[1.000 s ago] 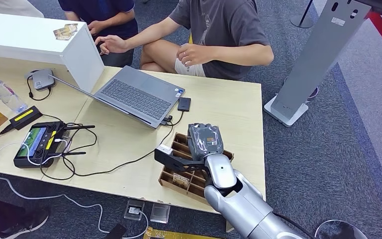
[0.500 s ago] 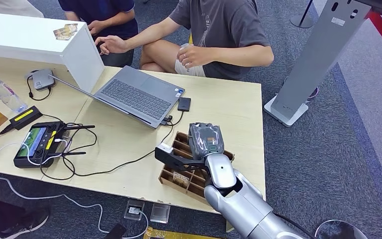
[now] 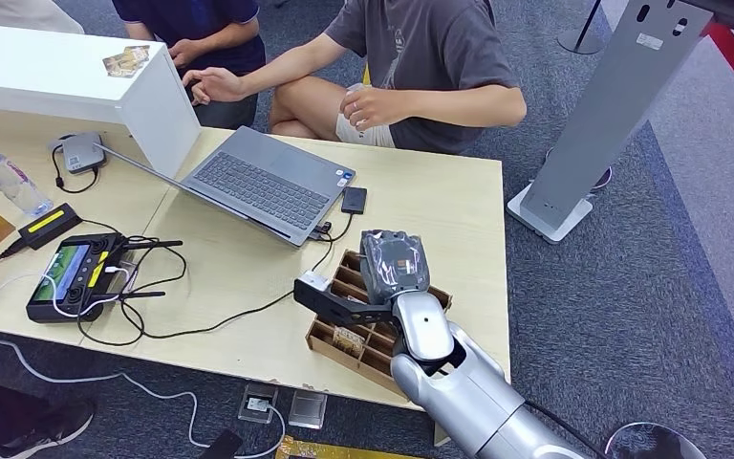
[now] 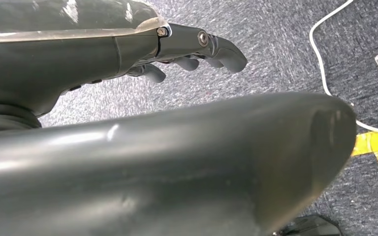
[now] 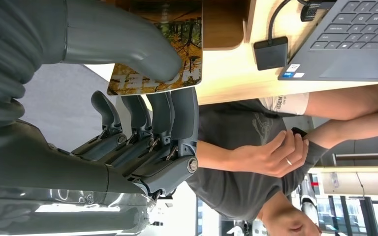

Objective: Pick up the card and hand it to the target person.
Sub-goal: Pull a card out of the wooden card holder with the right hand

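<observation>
Since a second ago little has changed: the right hand has been shifted slightly over the wooden compartment tray at the table's near edge. The card is made out in the right wrist view, pinched between the thick thumb and the dark fingers; from the head view it is hidden by the hand's back. The left hand is seen hanging over carpet, fingers curled loosely, nothing held. Beyond the laptop a seated person is seen.

Office, laptop on desk, carpet
</observation>
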Robot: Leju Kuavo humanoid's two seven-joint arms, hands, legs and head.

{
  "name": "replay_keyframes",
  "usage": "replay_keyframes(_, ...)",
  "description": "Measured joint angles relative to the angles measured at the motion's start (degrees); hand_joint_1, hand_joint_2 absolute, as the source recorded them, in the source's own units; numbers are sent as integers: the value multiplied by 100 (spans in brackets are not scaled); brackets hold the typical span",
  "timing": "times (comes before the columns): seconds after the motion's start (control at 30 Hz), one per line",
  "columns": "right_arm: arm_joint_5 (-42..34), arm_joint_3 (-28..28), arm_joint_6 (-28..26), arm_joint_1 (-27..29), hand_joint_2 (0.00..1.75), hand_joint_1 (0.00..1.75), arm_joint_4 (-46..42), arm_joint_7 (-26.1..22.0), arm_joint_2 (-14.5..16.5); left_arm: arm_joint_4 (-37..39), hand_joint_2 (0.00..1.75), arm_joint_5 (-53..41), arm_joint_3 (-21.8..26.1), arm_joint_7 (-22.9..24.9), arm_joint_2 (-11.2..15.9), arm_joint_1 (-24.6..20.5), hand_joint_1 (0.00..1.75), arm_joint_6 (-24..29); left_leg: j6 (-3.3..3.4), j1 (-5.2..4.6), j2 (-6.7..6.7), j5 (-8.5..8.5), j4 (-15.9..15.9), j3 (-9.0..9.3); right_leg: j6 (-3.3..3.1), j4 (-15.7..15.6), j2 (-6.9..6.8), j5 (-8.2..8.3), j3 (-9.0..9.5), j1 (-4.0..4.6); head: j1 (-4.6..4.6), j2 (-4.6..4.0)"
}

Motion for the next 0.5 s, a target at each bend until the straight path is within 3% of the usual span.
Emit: replay_keyframes(0.5,-274,-151,-99,-9,175,147,-545,-9,-138,0,0,9,1,-1,0,1,0,5,0,0,0,0,0,0,0,0,0,0,0,0,0,0)
